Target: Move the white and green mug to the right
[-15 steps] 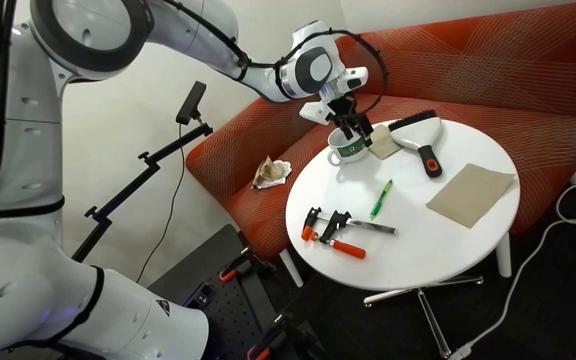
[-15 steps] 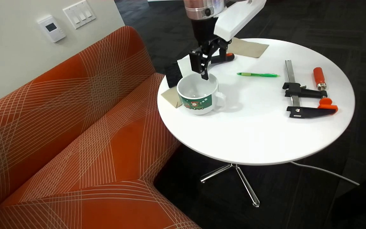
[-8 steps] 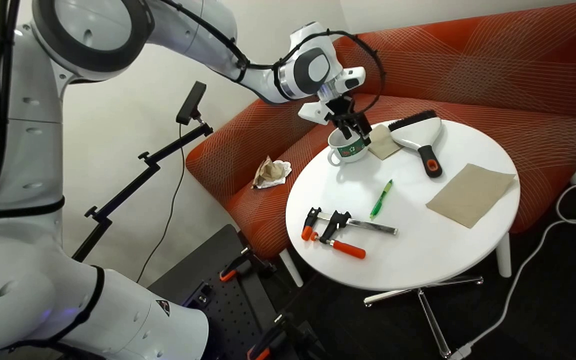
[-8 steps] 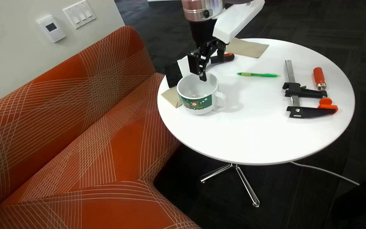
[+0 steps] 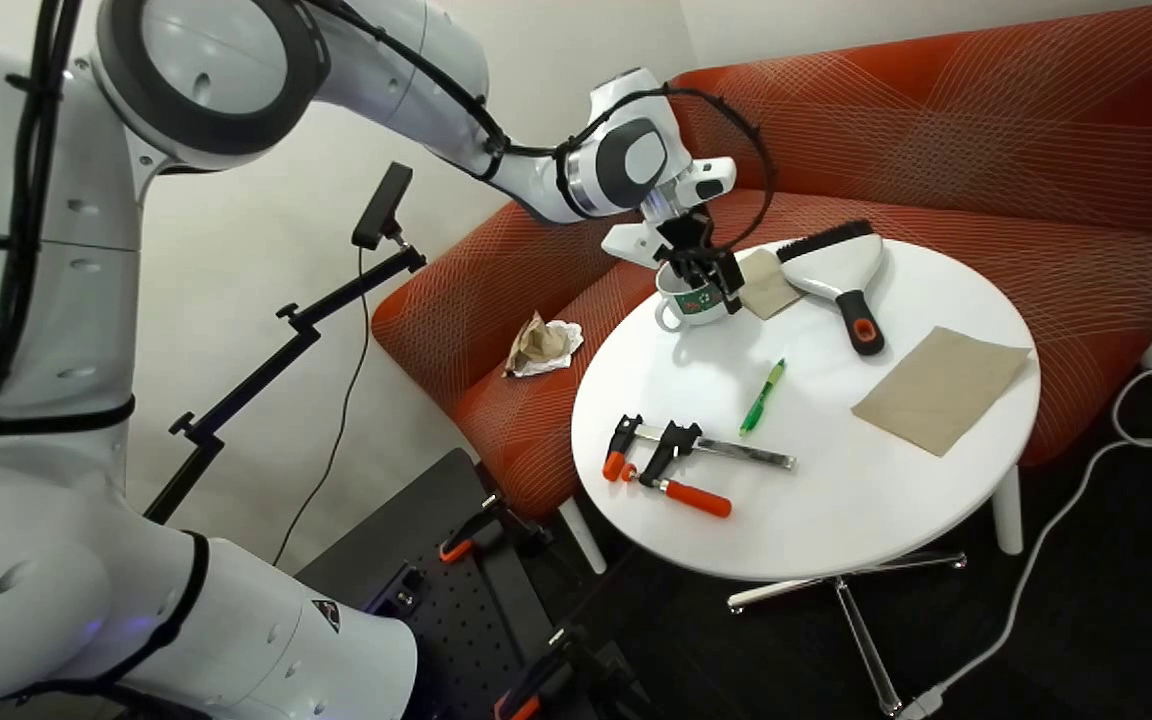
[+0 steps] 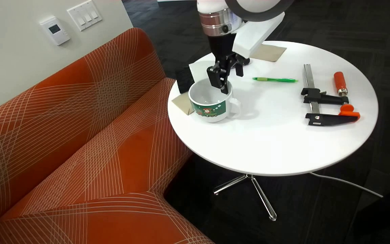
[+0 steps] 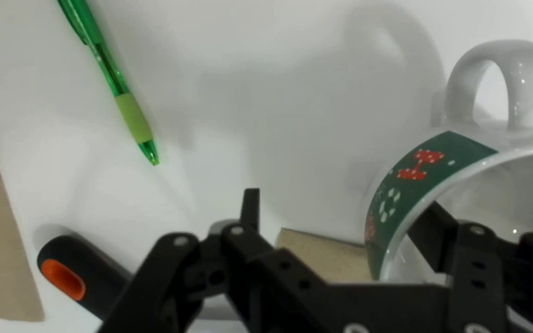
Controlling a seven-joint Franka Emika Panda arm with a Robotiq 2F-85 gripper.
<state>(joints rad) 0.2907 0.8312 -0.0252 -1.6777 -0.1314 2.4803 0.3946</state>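
Claw [image 7: 340,217]: fingers spread, nothing pinched | White and green mug [image 7: 461,158]: upright on the worktop [image 6: 266,145], to the claw's right in the wrist view | Grip likely turns on: near wall between the fingers, one inside the mouth, one outside

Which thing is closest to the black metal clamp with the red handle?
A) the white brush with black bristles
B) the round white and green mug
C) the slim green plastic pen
C, because in both exterior views one end of the slim green plastic pen nearly meets the clamp, while the mug and the brush are clearly farther off.
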